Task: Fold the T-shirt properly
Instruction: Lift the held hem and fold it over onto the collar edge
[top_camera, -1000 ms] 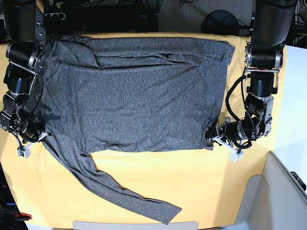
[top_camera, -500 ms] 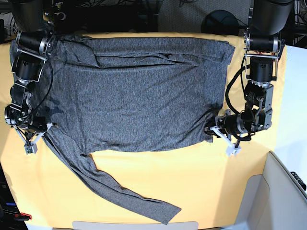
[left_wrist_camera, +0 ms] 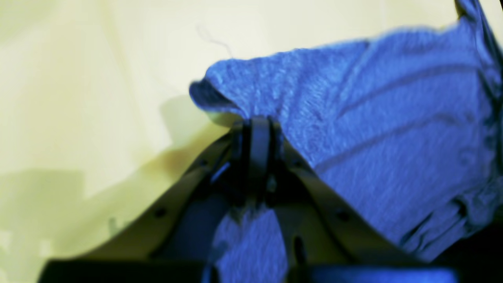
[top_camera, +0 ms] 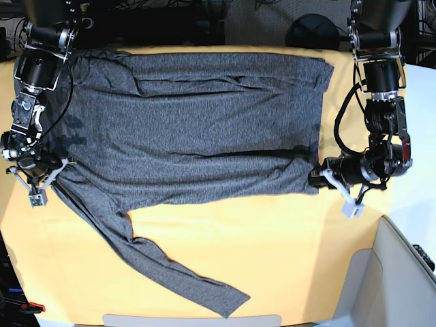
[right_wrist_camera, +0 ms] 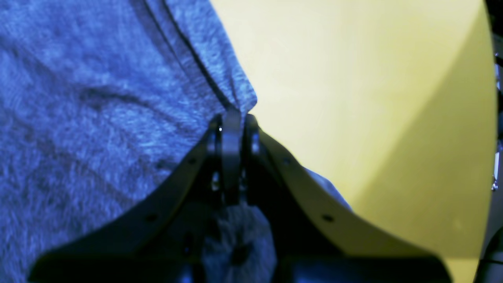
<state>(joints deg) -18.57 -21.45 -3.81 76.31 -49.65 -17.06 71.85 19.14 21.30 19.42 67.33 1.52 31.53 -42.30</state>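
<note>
Left gripper (top_camera: 319, 176): raised above the table at the base view's right side, arm reaching down from above, jaws clamped together on fabric. Right gripper (top_camera: 56, 165): also raised, at the opposite edge, arm likewise descending, jaws pinched closed on fabric.

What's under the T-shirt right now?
Yellow table cover shows all around the T-shirt; under the fabric it's covered, so anything else there can't be seen.

Yellow tabletop (top_camera: 272, 259), a grey-white bin (top_camera: 402, 272) beside it, dark clutter behind.
</note>
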